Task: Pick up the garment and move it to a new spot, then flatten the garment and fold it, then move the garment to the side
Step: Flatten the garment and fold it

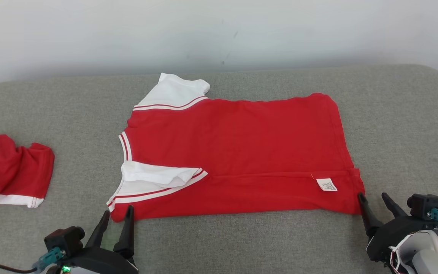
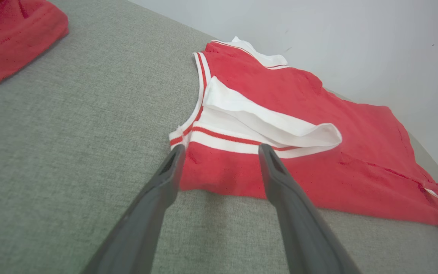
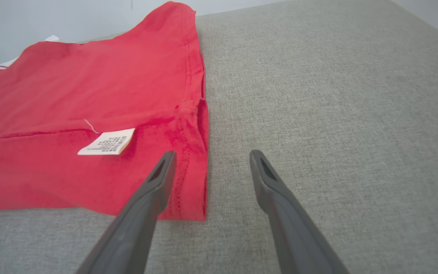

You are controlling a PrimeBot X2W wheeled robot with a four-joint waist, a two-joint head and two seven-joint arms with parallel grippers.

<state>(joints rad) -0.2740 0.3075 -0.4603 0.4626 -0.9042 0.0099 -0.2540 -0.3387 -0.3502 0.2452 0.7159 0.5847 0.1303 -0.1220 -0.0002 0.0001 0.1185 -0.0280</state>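
A red T-shirt (image 1: 238, 152) with white sleeves lies flat on the grey table (image 1: 242, 243), its near long edge folded over so a white care label (image 1: 326, 184) faces up. The neck end points left, the hem right. My left gripper (image 1: 118, 213) stands open at the near left corner, its fingertips straddling the red shirt (image 2: 280, 125) just below the white-striped sleeve (image 2: 264, 125). At the near right hem corner my right gripper (image 1: 373, 198) is open too; in the right wrist view one fingertip (image 3: 167, 158) lies over the shirt's (image 3: 70, 114) hem, the other over bare table.
A second red and white garment (image 1: 6, 171) lies crumpled at the table's left edge, also seen as a red heap (image 2: 10, 34) in the left wrist view. A pale wall (image 1: 219, 30) rises behind the table. Bare grey surface (image 3: 337, 95) extends right of the shirt.
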